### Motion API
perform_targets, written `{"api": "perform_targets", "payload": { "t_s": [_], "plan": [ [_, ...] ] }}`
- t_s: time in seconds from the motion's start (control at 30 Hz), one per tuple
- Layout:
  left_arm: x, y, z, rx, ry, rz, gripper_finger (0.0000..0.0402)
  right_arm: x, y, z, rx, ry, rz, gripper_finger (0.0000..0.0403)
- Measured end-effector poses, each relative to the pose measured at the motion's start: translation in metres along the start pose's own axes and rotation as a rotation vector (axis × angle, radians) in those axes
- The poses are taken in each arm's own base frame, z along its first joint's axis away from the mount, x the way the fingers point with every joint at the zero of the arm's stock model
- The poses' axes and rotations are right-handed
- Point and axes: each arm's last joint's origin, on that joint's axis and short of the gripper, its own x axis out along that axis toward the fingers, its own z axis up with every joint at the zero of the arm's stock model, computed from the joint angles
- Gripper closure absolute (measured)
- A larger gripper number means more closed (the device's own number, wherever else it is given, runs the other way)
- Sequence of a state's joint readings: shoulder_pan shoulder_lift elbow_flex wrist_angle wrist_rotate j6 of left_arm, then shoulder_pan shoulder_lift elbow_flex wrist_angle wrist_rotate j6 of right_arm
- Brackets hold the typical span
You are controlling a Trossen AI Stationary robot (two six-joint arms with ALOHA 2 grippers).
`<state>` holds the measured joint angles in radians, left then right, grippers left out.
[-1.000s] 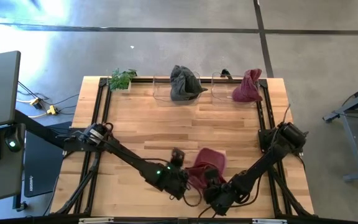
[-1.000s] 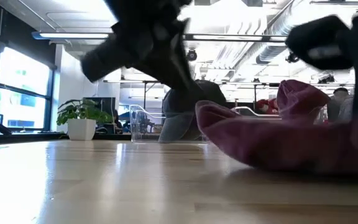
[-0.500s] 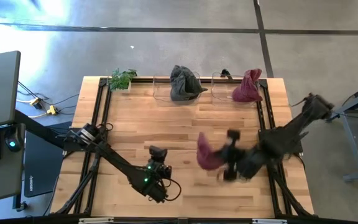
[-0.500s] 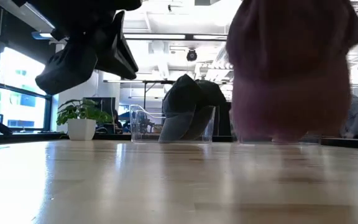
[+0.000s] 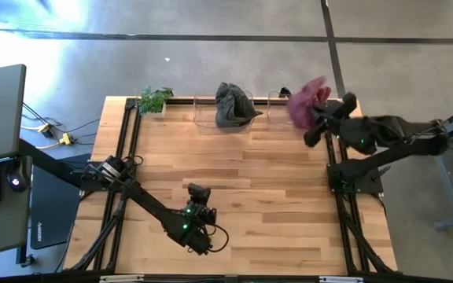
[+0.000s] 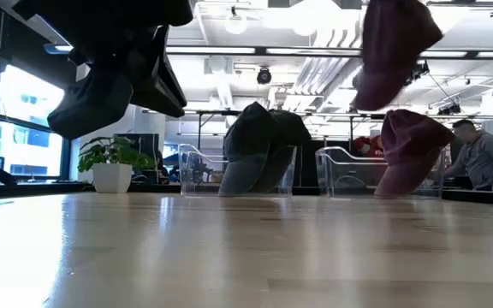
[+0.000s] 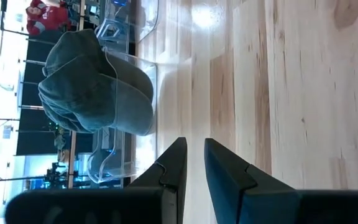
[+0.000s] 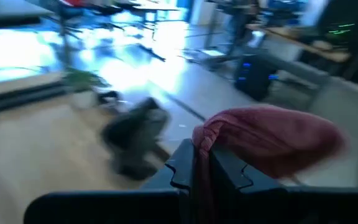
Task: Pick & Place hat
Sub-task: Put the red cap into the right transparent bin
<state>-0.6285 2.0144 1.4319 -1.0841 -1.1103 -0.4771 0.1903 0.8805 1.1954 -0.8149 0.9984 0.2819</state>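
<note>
My right gripper [image 5: 318, 116] is over the table's far right corner, shut on a maroon hat [image 5: 307, 96], which the low view shows as maroon hat [image 6: 392, 51] high above the table. Beneath it a second maroon hat [image 6: 409, 150] leans inside a clear container [image 6: 345, 171]. A grey hat [image 5: 231, 104] sits in the neighbouring clear container [image 5: 204, 114]. My left gripper [image 5: 197, 193] hovers near the table's near edge, holding nothing, its fingers [image 7: 178, 163] a narrow gap apart. My right gripper pinches a bunched fold of the maroon hat's cloth [image 8: 207, 133] between its two fingers [image 8: 182, 163], coming roughly level from the table's right side. The hat is lifted clear and hangs slack past the fingertips, above the far right container.
A small potted plant [image 5: 155, 100] stands at the far left corner. A black rail frame [image 5: 126, 141] runs along the table's sides. A person [image 6: 479, 162] sits in the room beyond the table. Bare wood [image 5: 250, 165] spans the table's middle.
My right gripper lifted the maroon hat off the table near the near edge and swung it up and toward the far right corner, over the right container. My left gripper drew back from the hat toward the left, then stayed still.
</note>
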Motion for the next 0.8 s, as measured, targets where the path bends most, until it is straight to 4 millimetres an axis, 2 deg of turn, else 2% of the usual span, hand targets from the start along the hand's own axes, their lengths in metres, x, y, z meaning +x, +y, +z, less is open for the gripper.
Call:
{"api": "perform_targets", "payload": {
  "t_s": [0.17,0.43,0.6,0.8],
  "plan": [
    [0.0,-0.001,0.001,-0.001,-0.009,-0.003,0.0351,0.023,-0.015,0.002,-0.079,0.054,-0.124,0.0384],
    [0.0,-0.001,0.003,-0.004,-0.014,-0.005,0.0351,0.085,-0.025,0.002,-0.146,0.194,-0.154,0.0384],
    [0.0,-0.001,0.003,-0.005,-0.014,-0.007,0.0351,0.123,-0.031,-0.006,-0.193,0.289,-0.18,0.0384],
    [0.0,-0.002,0.003,-0.007,-0.011,-0.015,0.0351,0.157,-0.037,-0.018,-0.232,0.374,-0.2,0.0384]
  ]
}}
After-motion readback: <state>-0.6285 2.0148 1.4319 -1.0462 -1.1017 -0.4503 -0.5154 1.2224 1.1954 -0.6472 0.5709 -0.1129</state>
